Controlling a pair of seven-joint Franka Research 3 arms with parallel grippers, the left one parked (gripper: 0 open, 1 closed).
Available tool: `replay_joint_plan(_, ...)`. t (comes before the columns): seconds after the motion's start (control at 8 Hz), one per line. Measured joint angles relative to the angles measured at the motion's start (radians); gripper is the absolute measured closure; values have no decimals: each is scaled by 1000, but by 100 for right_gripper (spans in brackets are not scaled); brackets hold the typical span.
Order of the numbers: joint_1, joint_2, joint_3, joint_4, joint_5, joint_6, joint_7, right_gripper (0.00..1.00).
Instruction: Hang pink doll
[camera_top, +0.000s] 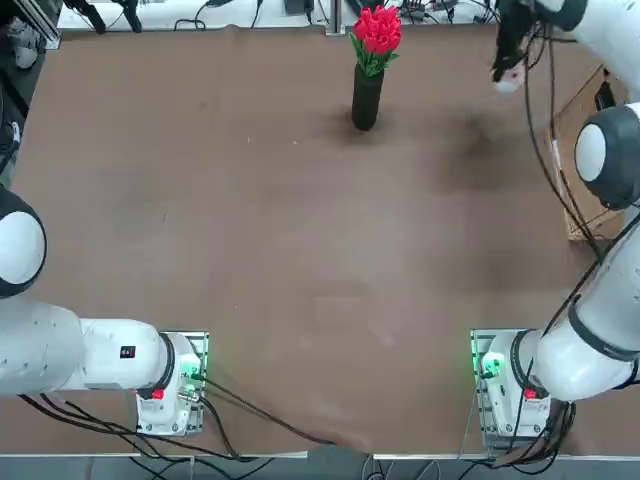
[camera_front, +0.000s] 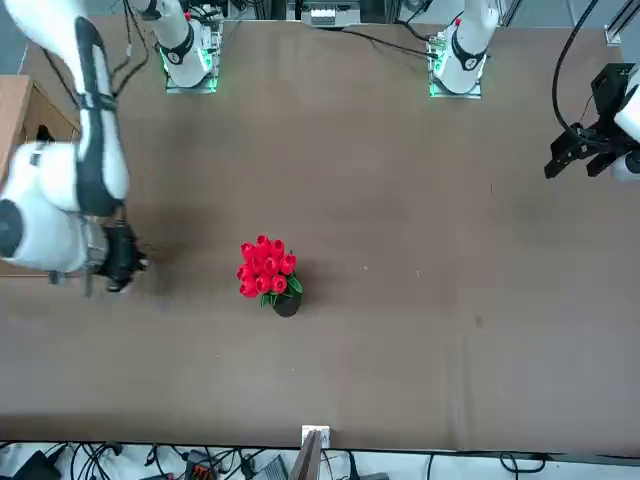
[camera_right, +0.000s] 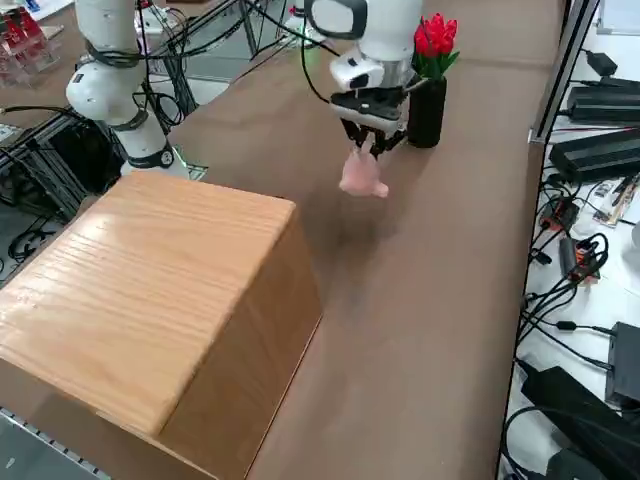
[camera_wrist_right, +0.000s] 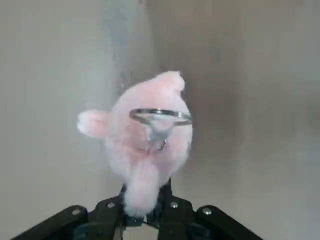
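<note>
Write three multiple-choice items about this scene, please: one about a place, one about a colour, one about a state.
1. Where is the pink doll?
A. lying on the table
B. hanging in the air under the right gripper
C. on top of the wooden box

2. What colour are the tulips in the black vase?
A. yellow
B. white
C. red

3. What is the state of the right gripper?
A. shut on the doll
B. open and empty
C. resting on the table

Answers:
1. B: the right side view shows the doll dangling below the fingers, above the table, beside the wooden box.
2. C: the top view shows red flowers above the vase.
3. A: the right wrist view shows the fingers closed on a tuft of the doll, which carries a metal ring.
</note>
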Motion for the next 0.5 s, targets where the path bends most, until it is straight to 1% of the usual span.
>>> replay_joint_plan(0.12, -10, -23, -23, 8, 4, -41, -61, 96)
replay_joint_plan(0.25, -39, -48, -31, 8, 26, -73, -125, 96)
replay_joint_plan(0.5, -128, -75, -37, 7, 100, -123, -223, 96)
